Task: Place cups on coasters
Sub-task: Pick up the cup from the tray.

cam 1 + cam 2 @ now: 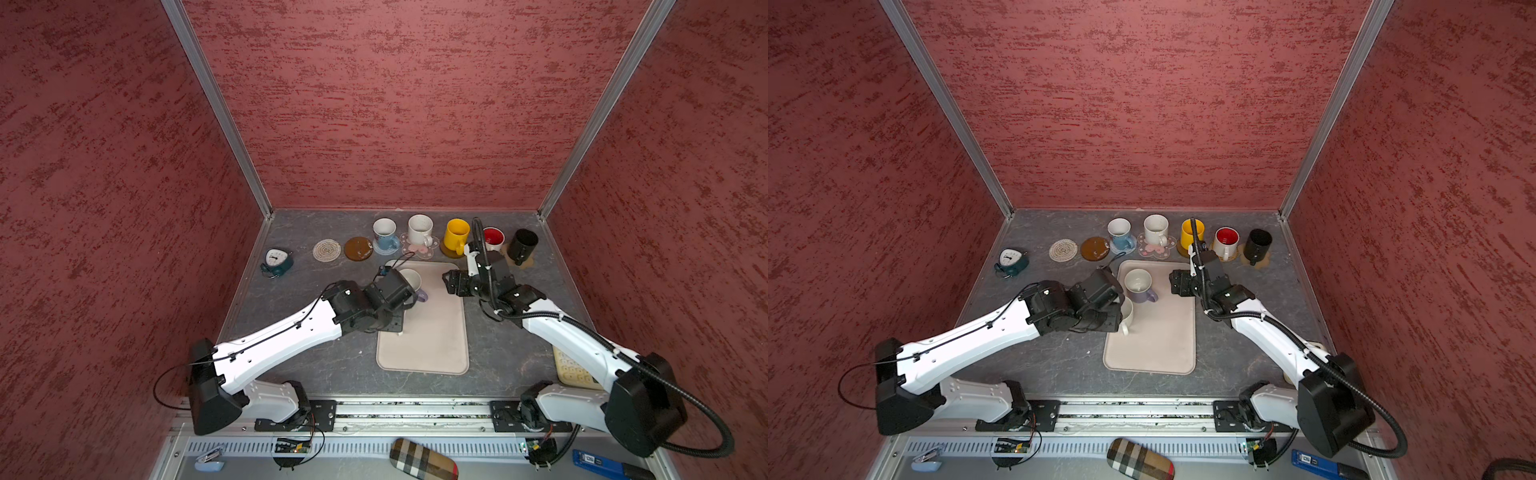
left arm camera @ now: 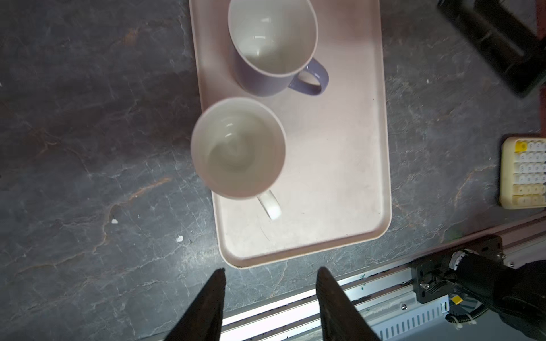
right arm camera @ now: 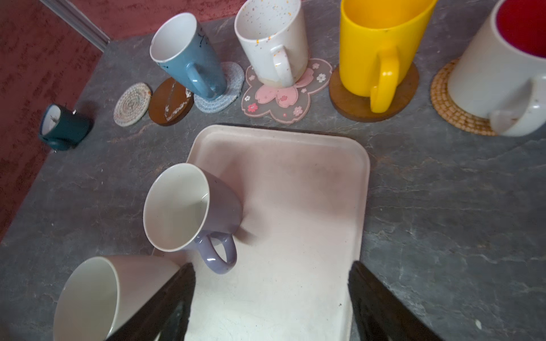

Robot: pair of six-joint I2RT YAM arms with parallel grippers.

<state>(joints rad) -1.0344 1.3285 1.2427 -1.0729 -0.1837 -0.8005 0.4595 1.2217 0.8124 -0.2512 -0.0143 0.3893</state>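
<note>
Two cups stand on the beige tray (image 1: 1163, 349): a lavender mug (image 1: 1139, 284) and a plain white mug (image 2: 239, 147). My left gripper (image 2: 270, 270) hovers open above the tray's left side, nothing between its fingers. My right gripper (image 3: 272, 265) is open over the tray's right side, beside the lavender mug's handle (image 3: 220, 257). At the back, the blue-based (image 1: 384, 235), speckled white (image 1: 419, 230), yellow (image 1: 456, 235), red-inside (image 1: 493, 239) and black (image 1: 523, 245) mugs each sit on a coaster. A pale spiral coaster (image 1: 326, 250) and a brown disc coaster (image 1: 358, 248) lie bare.
A small teal clock (image 1: 276, 262) stands at the back left. A cream keypad (image 2: 524, 174) lies at the right, partly under my right arm. A plaid case (image 1: 422, 459) and a blue tool (image 1: 598, 461) lie beyond the front rail.
</note>
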